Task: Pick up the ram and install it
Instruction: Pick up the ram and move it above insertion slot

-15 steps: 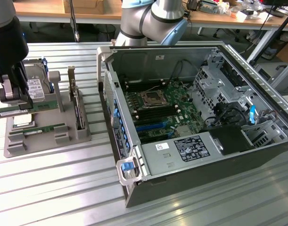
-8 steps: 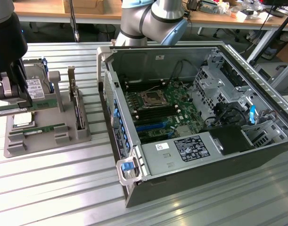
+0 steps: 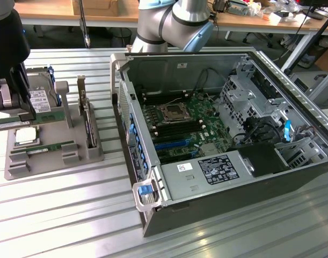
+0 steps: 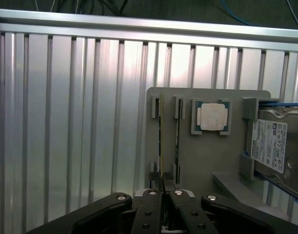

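wrist view: the hand is closed tight, pinching the ram by its edge. the thin green stick sits over the grey tray, beside the second stick.

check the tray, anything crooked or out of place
Nothing stands out. The ram in the shut gripper is held up above the tray and the other ram stands straight in its tray slot; the cpu and drive sit in theirs.
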Robot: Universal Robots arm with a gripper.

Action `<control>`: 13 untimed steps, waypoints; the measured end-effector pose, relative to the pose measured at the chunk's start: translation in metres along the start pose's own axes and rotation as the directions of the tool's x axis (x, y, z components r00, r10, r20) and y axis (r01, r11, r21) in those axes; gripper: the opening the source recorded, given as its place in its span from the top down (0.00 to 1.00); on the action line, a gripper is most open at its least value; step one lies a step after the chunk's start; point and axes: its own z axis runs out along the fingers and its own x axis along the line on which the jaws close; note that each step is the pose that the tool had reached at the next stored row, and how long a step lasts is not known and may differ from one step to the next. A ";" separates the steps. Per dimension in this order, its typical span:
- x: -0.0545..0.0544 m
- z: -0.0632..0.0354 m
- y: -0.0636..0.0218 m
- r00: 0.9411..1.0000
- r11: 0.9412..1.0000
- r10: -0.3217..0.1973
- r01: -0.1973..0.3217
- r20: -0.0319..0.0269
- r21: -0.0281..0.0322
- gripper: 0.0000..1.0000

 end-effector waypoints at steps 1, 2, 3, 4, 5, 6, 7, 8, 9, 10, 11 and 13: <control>0.000 -0.0008 0.0000 1.000 1.000 0.000 0.000 0.000 0.000 0.88; 0.000 -0.0012 0.0000 1.000 1.000 0.000 0.000 0.000 0.000 0.88; 0.000 -0.0020 0.0000 1.000 1.000 0.000 0.000 0.000 0.000 0.88; 0.000 -0.0028 0.0000 1.000 1.000 0.000 0.000 0.000 0.000 0.88; 0.000 -0.0035 0.0000 1.000 1.000 0.000 0.000 0.000 0.000 0.88; 0.000 -0.0046 0.0000 1.000 1.000 0.000 0.000 0.000 0.000 0.88; 0.000 -0.0055 0.0000 1.000 1.000 0.000 0.000 0.000 0.000 0.88; 0.000 -0.0065 0.0000 1.000 1.000 0.000 0.000 0.000 0.000 0.88; 0.000 -0.0078 0.0000 1.000 1.000 0.000 0.000 0.000 0.000 0.88; 0.000 -0.0085 0.0000 1.000 1.000 0.000 0.000 0.000 0.000 0.88; 0.000 -0.0097 0.0000 1.000 1.000 0.000 0.000 0.000 0.000 0.88; 0.000 -0.0119 0.0000 1.000 1.000 0.000 0.000 0.000 0.000 0.88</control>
